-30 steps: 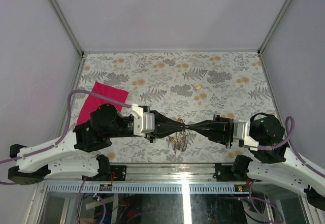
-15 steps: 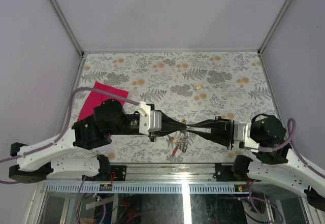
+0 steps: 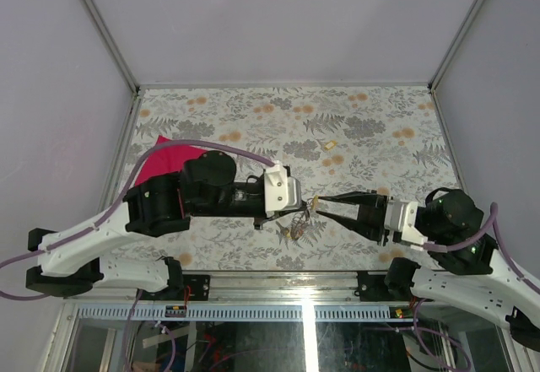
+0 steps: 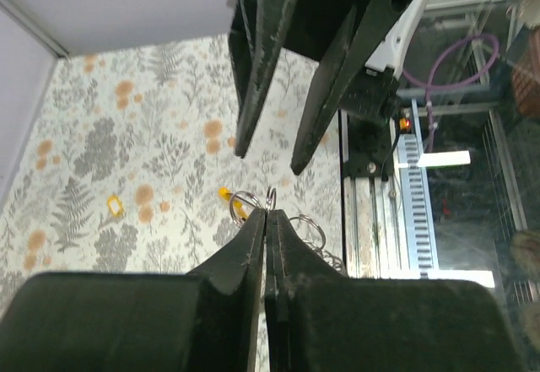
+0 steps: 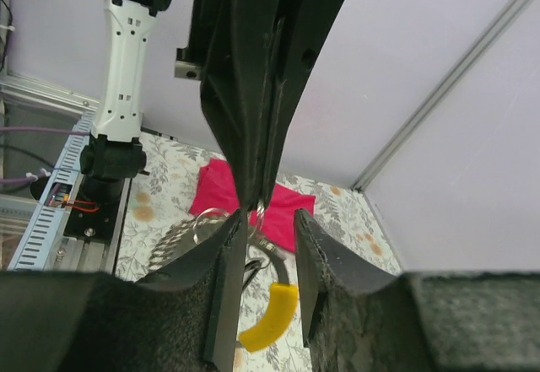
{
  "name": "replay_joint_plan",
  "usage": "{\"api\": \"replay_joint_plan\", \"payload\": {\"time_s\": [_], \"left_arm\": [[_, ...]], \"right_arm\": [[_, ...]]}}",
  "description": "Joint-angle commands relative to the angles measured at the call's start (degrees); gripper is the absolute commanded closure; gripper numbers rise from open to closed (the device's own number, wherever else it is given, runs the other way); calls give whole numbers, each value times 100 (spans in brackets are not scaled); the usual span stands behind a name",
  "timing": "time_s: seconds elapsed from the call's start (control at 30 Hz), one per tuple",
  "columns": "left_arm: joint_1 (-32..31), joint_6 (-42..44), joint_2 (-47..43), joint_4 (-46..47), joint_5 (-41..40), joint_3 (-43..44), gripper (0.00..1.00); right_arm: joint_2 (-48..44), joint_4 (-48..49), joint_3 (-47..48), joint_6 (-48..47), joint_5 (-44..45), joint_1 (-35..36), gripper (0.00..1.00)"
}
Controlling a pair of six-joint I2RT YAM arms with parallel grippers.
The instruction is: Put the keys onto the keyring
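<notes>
Table covering (image 3: 380,127): pale cloth printed with grey ferns and orange blossoms, lying flat over the whole top.
Back wall (image 3: 278,18): plain lilac-white panel, unmarked.
Side walls (image 3: 51,94): same panel on left and right (both lean outward in the top view).
Frame posts (image 3: 100,26): slim aluminium profiles at the two back corners.
Near edge (image 3: 278,281): shiny metal rail with bright reflections.
Cable duct (image 3: 253,311): white, slotted, just below the rail.
Light: even and diffuse, with soft shadows only.
</notes>
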Motion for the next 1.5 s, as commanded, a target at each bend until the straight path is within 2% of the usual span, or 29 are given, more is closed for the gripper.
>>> {"api": "replay_joint_plan", "payload": {"time_s": [0.0, 0.17, 0.3, 0.4, 0.63, 0.73, 1.03, 1.47], "left_arm": [[-22, 180, 182, -575, -207, 330, 100], [-28, 211, 130, -471, -294, 283, 100], [-21, 102, -215, 141, -347, -163, 100], [-16, -98, -654, 1025, -385, -759, 100], [-23, -770, -1788, 3941, -186, -2587, 100], [-20, -975, -1892, 4604, -91, -2925, 100], [-26, -1161, -1764, 5033, 82, -3061, 100], [-24, -1242, -1815, 5372, 262, -3212, 100]], "right_arm": [[256, -231, 326, -106, 263, 20, 64], [303, -215, 289, -94, 216, 20, 64], [219, 4, 223, 62, 196, 22, 64], [180, 321, 128, 274, 122, 20, 64], [235, 1665, -186, 1020, -196, 20, 65], [388, 2097, -175, 1263, -319, 22, 66], [529, 2110, -133, 1304, -620, 22, 68], [400, 2333, -313, 1475, -407, 20, 68]]}}
